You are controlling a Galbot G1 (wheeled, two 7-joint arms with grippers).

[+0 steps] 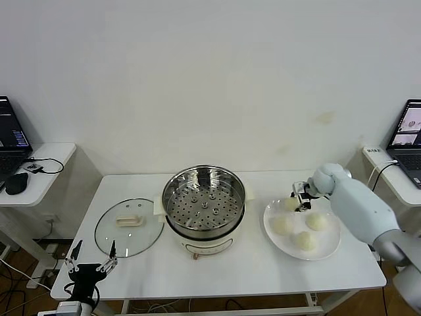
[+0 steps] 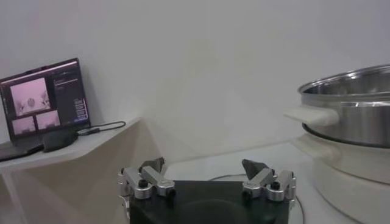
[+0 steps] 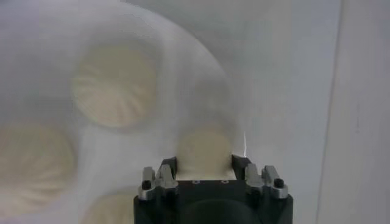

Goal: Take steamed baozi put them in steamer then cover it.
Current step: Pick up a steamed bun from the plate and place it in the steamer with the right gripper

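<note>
My right gripper [image 1: 299,199] is shut on one off-white baozi [image 1: 292,203] at the far edge of the white plate [image 1: 332,247]. In the right wrist view that baozi [image 3: 204,149] fills the gap between the fingers of the gripper [image 3: 204,163]. Three more baozi [image 1: 283,225] [image 1: 316,222] [image 1: 304,241] lie on the plate. The steel steamer [image 1: 204,201] stands uncovered mid-table, its perforated tray bare. Its glass cover [image 1: 129,226] lies flat to the left of it. My left gripper [image 1: 92,253] is open and holds nothing, raised at the table's front left corner.
Side tables with laptops [image 1: 12,135] [image 1: 409,131] flank the white table. A cable runs over the right side table [image 1: 381,172]. The left wrist view shows the steamer's side and handle [image 2: 350,112] and a laptop [image 2: 46,100].
</note>
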